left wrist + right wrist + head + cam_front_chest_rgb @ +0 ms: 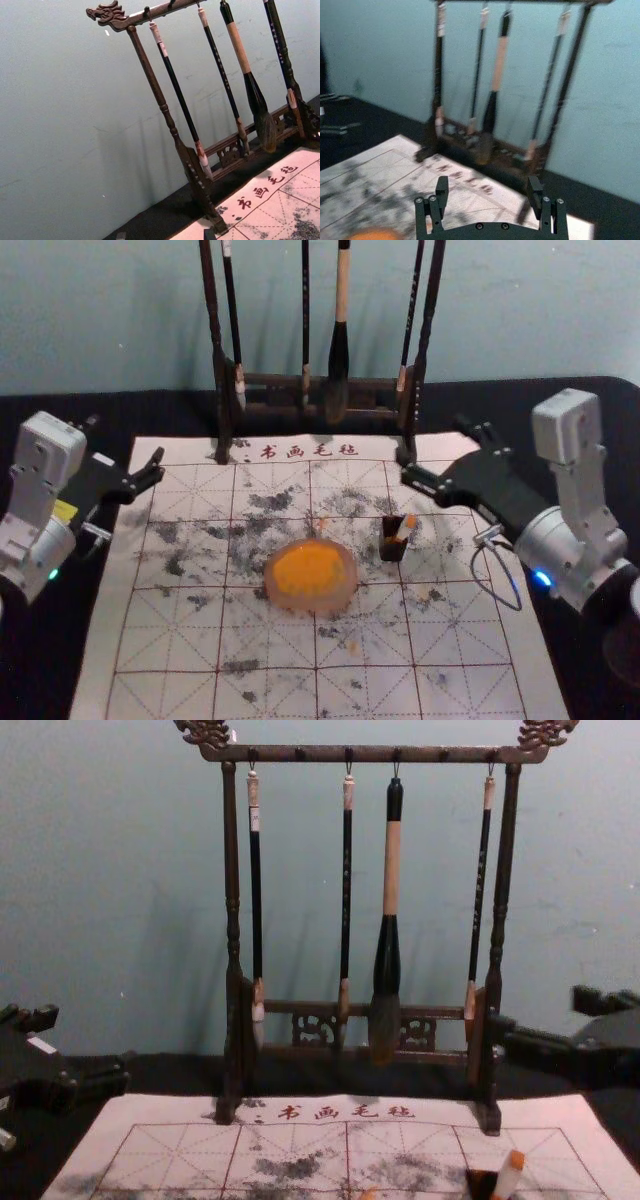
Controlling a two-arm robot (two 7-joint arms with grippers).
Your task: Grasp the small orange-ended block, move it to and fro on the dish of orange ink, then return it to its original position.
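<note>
Reference: the dish is marking the clock centre, and 12 o'clock is lying toward the wall.

Block [405,529]: it is sitting at 2 o'clock, its orange end pointing up and its body leaning toward 1 o'clock. Its lower part is hiding inside the small dark holder [392,549]. In the chest view, the bottom edge is cutting off the holder.

Dish [350,586]: it is lying on the mat [180,640] and holding orange ink [305,567]. In the right wrist view, the frame is cropping the orange patch.

Right gripper [432,443]: it is hovering between 1 and 2 o'clock, beyond the holder. Its fingers are standing apart, gripping nothing.

Left gripper [125,443]: it is idling at 10 o'clock, near the far corner of the mat. Its fingers are standing apart; in its own wrist view, their tips are barely entering the frame.

Rack [222,390]: it is standing at 12 o'clock. Four brushes [391,870] are hanging from it; the head view is cutting off their upper ends.
</note>
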